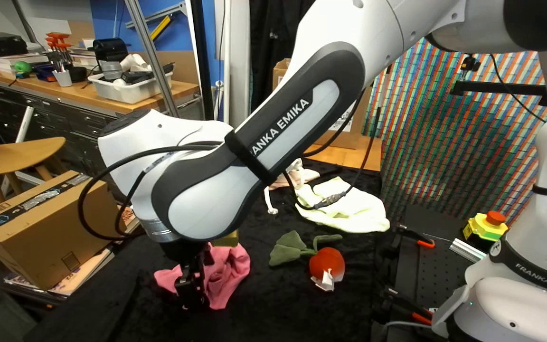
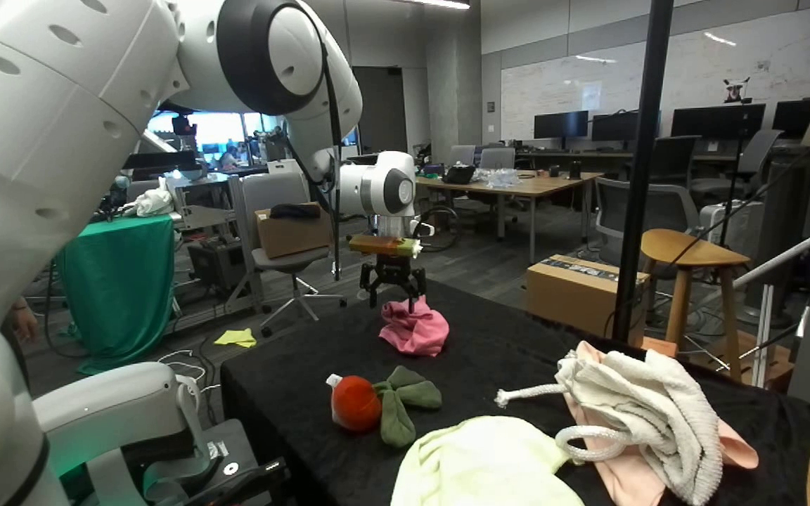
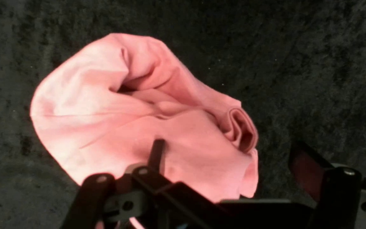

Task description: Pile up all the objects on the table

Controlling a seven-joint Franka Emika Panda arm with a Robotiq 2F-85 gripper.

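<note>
White arm (image 1: 297, 128) arches, parted fingers (image 3: 307, 170) pointing down by the pink cloth (image 3: 106, 108).

In an exterior view, ceiling light (image 2: 446, 3) is glaring, whiteboard (image 2: 697, 74) reflecting streaks, pale cloth (image 2: 486, 464) overexposing. Wrist view: pink cloth (image 3: 138, 117) is washing out, gripper (image 3: 228, 143) showing dark, blurry.
</note>
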